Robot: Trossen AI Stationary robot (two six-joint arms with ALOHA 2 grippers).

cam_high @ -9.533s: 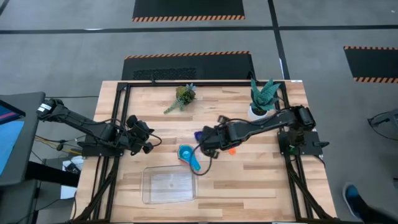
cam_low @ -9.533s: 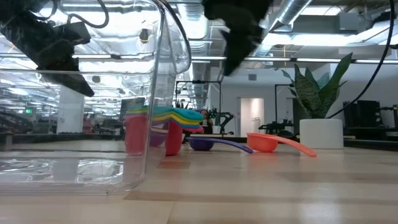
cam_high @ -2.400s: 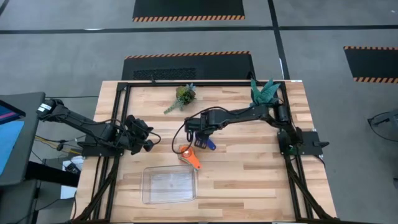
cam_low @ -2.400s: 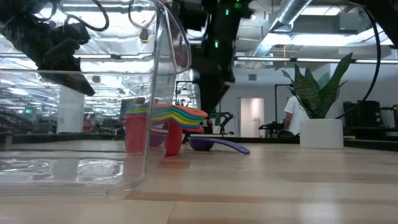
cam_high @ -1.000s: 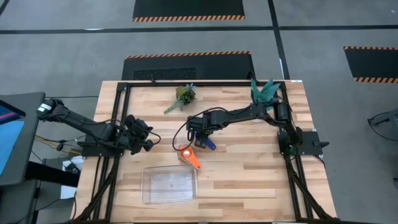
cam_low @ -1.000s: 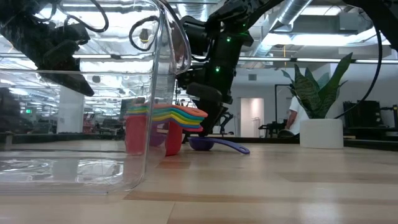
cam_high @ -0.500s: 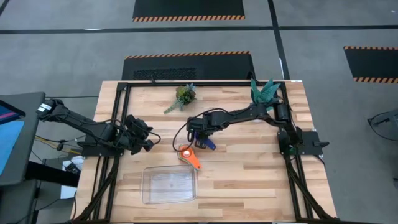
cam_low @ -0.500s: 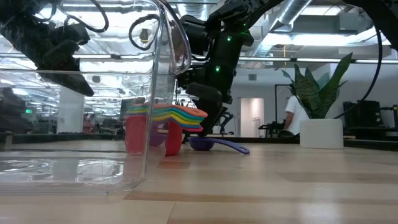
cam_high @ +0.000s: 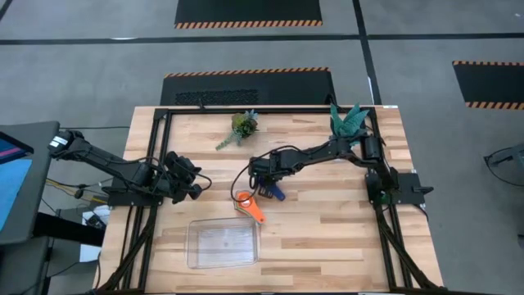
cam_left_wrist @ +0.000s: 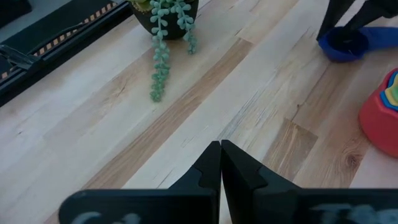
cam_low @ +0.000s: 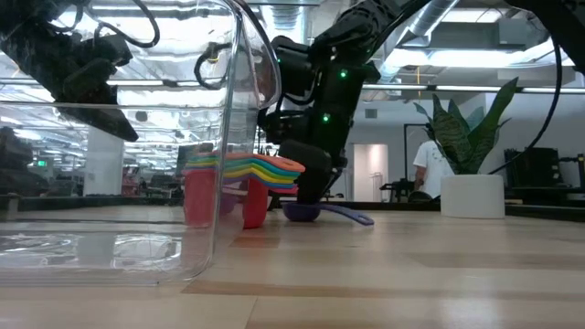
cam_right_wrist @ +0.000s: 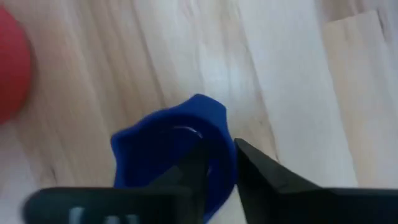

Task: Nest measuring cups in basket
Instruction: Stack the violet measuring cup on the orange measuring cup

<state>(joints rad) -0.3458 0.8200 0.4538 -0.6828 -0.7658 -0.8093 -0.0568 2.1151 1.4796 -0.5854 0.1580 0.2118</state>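
A dark blue measuring cup [cam_right_wrist: 165,152] sits on the table beside a nested stack of cups [cam_high: 244,199]. The stack has a red cup at the bottom and an orange handle pointing toward the near edge. My right gripper [cam_right_wrist: 221,171] is down at the blue cup and closing on its wall. In the low view the blue cup [cam_low: 302,212] rests on its base with its handle [cam_low: 352,217] sticking out. The clear basket [cam_high: 221,243] stands near the front edge. My left gripper [cam_left_wrist: 221,155] is shut and empty at the table's left. My right gripper is about to pinch the dark blue cup's wall at the rim [cam_right_wrist: 225,146], with one finger [cam_right_wrist: 193,171] inside the bowl and the other [cam_right_wrist: 258,171] outside. The fingers come from above, slanting down. The cup's base is on the table.
A small trailing plant [cam_high: 239,127] stands at the far middle and a spiky plant in a white pot [cam_high: 348,123] at the far right. A person shows in the room behind the table [cam_low: 427,178].
My right gripper has gone down onto the dark blue cup beside the stack. The cup has shifted a little along the table. My left arm has kept still.
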